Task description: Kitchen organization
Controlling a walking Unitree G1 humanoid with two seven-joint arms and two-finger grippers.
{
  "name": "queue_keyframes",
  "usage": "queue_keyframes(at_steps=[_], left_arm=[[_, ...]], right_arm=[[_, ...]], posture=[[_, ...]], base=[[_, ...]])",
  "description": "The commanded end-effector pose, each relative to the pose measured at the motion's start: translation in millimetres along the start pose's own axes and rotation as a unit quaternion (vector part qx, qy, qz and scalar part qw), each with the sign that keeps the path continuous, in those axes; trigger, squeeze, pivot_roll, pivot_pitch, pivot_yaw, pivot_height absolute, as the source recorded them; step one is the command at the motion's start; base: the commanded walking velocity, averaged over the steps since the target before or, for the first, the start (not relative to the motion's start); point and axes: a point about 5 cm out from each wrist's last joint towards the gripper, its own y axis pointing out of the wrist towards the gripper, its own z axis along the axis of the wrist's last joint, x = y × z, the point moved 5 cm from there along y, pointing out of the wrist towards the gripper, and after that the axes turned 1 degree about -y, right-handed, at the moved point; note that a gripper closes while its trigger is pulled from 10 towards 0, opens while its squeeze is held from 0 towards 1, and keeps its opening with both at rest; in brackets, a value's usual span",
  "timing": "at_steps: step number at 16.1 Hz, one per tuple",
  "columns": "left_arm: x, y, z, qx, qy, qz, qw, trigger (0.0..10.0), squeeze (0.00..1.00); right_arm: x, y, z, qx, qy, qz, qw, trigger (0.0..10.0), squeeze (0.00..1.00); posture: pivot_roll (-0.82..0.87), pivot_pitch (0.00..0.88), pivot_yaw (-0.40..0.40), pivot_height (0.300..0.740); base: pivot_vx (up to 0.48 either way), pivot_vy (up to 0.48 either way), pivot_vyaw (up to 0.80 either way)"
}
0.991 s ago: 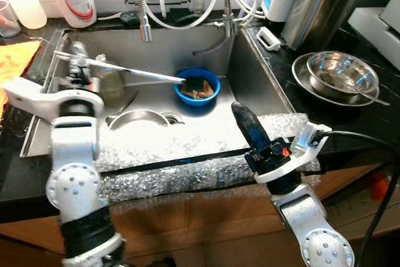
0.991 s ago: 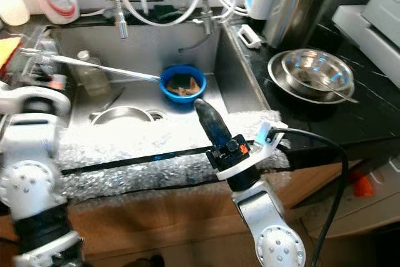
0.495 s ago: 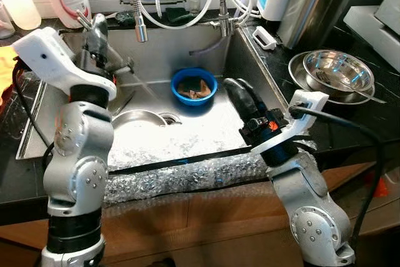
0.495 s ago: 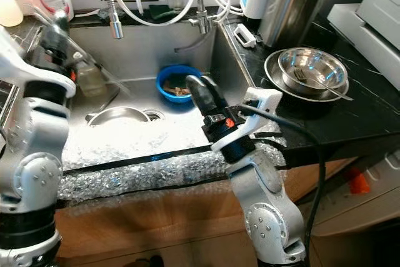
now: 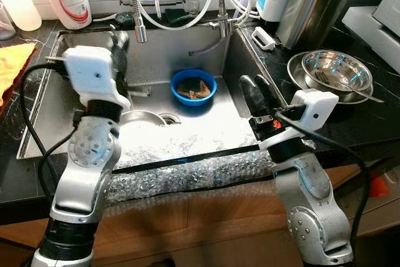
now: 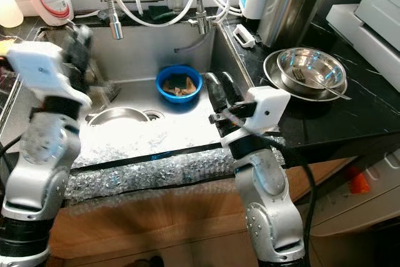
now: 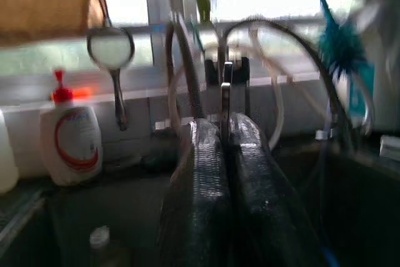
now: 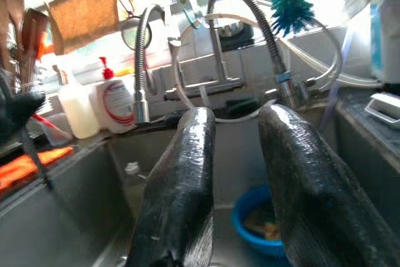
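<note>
Both claws hang over the stainless steel sink (image 5: pixel 206 60): the right gripper (image 8: pixel 237 186) with fingers spread, the left gripper (image 7: pixel 226 173) clamped on a thin metal utensil (image 7: pixel 225 101). Beyond them a round blue plastic bowl (image 5: pixel 194 86) holding scraps sits on the basin floor.

The sink (image 5: pixel 206 126) is brushed steel, dull and wet-looking, and the taps (image 5: pixel 139 4) above it are shiny chrome with ribbed hoses. A glossy blue plastic bowl (image 5: pixel 194 87) sits inside. Crinkled, glinting bubble wrap (image 5: pixel 181 176) covers the front edge of the polished black stone counter (image 5: pixel 369 117), over a wooden front (image 5: pixel 200 217). Mirror-bright steel bowls (image 5: pixel 337 73) stand on the counter. The soap bottle (image 5: pixel 70 1) is smooth white plastic, and the cloth (image 5: pixel 15 67) is soft orange fabric. The fingers (image 8: pixel 187 186) are black with a wet sheen.
</note>
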Motion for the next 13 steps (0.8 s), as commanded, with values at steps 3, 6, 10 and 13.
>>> queue_keyframes(at_steps=[3, 6, 10, 13], left_arm=[[-8.7, -8.2, -25.7, -0.048, 0.014, 0.010, 0.999, 10.0, 0.00], [-27.6, -8.6, -35.2, -0.070, 0.009, 0.044, 0.997, 10.0, 0.00], [-39.7, -15.5, -55.5, -0.121, -0.026, 0.080, 0.989, 10.0, 0.00], [-34.5, -18.8, -63.7, -0.146, -0.033, 0.076, 0.986, 10.0, 0.18]], right_arm=[[16.6, -7.7, -9.4, -0.009, -0.041, -0.045, 0.998, 10.0, 0.00], [24.3, -10.1, -11.5, -0.009, -0.059, -0.064, 0.996, 10.0, 0.00], [33.1, -13.9, -16.9, -0.020, -0.066, -0.089, 0.994, 10.0, 0.00], [37.4, -16.1, -18.9, -0.022, -0.067, -0.106, 0.992, 10.0, 0.00]], posture=[[0.07, 0.128, -0.036, 0.740], [0.06, 0.122, -0.038, 0.740], [0.07, 0.110, -0.037, 0.740], [0.07, 0.105, -0.036, 0.740]], base=[[0.000, 0.000, 0.00], [0.000, 0.000, 0.00], [0.000, 0.000, 0.00], [0.000, 0.000, 0.00]])
